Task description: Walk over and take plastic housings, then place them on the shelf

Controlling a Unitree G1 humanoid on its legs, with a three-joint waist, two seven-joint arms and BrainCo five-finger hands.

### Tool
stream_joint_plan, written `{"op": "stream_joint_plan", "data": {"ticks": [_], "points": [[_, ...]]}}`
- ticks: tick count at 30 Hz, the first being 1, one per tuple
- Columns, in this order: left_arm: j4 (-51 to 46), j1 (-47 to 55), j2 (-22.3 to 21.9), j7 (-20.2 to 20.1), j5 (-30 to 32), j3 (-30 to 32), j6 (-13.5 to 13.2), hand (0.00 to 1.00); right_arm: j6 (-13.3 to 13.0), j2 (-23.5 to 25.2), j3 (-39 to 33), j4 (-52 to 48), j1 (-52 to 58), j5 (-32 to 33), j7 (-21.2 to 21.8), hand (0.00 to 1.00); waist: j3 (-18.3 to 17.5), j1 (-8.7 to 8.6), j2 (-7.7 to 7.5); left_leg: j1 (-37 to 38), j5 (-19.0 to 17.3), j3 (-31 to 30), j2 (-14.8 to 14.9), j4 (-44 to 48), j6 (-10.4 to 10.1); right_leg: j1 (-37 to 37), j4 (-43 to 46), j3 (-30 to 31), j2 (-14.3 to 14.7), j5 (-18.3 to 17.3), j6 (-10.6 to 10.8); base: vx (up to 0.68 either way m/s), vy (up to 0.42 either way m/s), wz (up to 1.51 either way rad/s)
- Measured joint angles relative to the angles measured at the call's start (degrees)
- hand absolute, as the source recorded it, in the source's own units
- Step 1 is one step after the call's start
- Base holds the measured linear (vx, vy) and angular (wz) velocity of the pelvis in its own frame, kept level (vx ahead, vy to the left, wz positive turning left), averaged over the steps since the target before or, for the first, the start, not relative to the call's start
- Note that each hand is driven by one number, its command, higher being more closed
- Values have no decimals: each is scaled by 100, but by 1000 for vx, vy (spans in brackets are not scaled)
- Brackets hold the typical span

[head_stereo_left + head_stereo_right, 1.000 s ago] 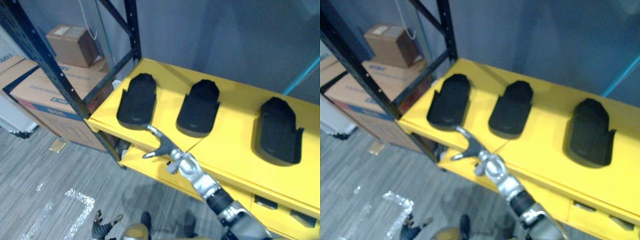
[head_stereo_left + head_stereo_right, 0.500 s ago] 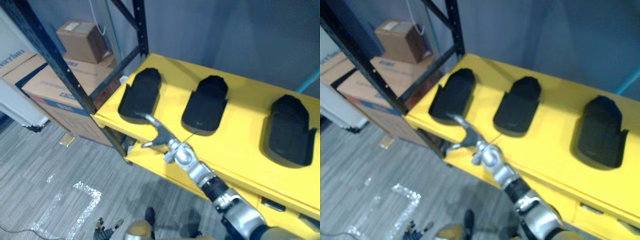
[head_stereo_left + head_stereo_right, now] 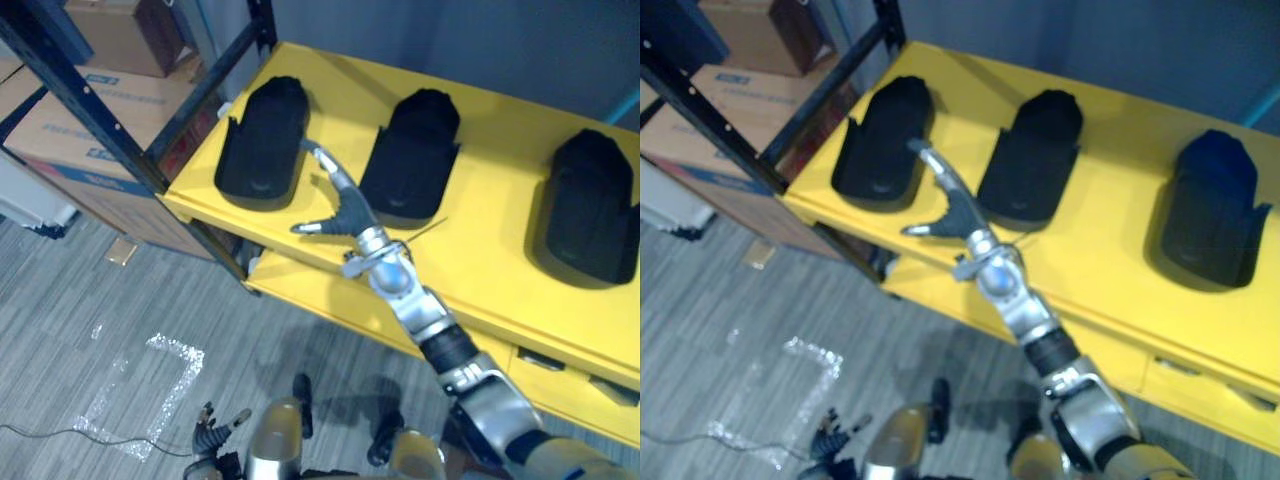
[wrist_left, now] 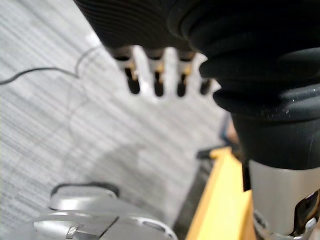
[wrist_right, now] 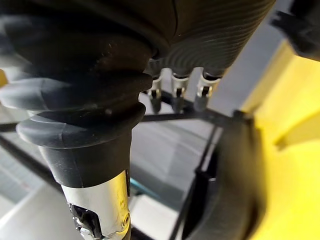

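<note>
Three black plastic housings lie flat in a row on the yellow shelf [image 3: 480, 255]: the left housing [image 3: 262, 145], the middle housing [image 3: 412, 155] and the right housing [image 3: 592, 205]. They are set well apart, probably so that a hand can reach between them. The right hand [image 3: 350, 212] hovers over bare shelf, with the left housing at its 10 o'clock and the middle housing at its 2 o'clock. Its fingers [image 3: 325, 165] are straight and spread with the thumb out, and they hold nothing. This suggests that it is either placing or clearing away rather than carrying. The left hand [image 3: 213, 428] hangs idle near the floor at the view's 7 o'clock, its fingers relaxed and empty. The rack's black upright [image 3: 90, 100] stands at 10 o'clock.
</note>
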Motion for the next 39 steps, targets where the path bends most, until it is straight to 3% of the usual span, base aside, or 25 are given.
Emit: {"op": "stream_joint_plan", "data": {"ticks": [7,9,13,17,22,32,39], "points": [[-1,-74,22,9,-218,-148,11,0,14,-189,64,-59,-1,120,537,0,133,10,69,-2,9,22,-14,-59,-5,-62,23,22,-14,-2,-3,13,-7,-1],[-6,-75,39,10,-227,-177,17,0,121,-216,179,-37,-8,104,627,0,135,14,73,-24,15,30,-22,-66,-11,-107,23,28,-18,-4,-6,38,-13,-1],[-8,-80,40,55,-385,-215,56,0,692,-220,308,444,-138,-165,429,0,148,27,93,-43,14,4,-39,-68,-11,-112,26,2,-28,-15,-19,9,-7,4],[-5,-124,15,131,-408,-325,62,0,904,-260,208,821,-581,-261,-48,0,264,73,222,-153,23,-40,-68,-54,2,-219,153,-26,-84,-62,-18,-34,-3,7],[0,-160,26,223,-451,-412,62,0,870,-272,97,925,-723,-265,-118,0,310,134,268,-221,58,-79,-97,-58,10,-327,322,-44,-149,-155,-19,-13,-11,5],[1,-169,44,208,-447,-449,55,0,538,-317,161,1233,-895,-130,-18,0,312,148,272,-242,85,-108,-156,-65,7,-397,475,-60,-240,-238,-24,1,-3,1],[-1,-172,49,205,-443,-456,57,0,332,-382,301,1242,-937,135,397,0,312,153,272,-285,102,-157,-151,-51,2,-395,469,-113,-232,-237,-23,-7,-6,3]]}}
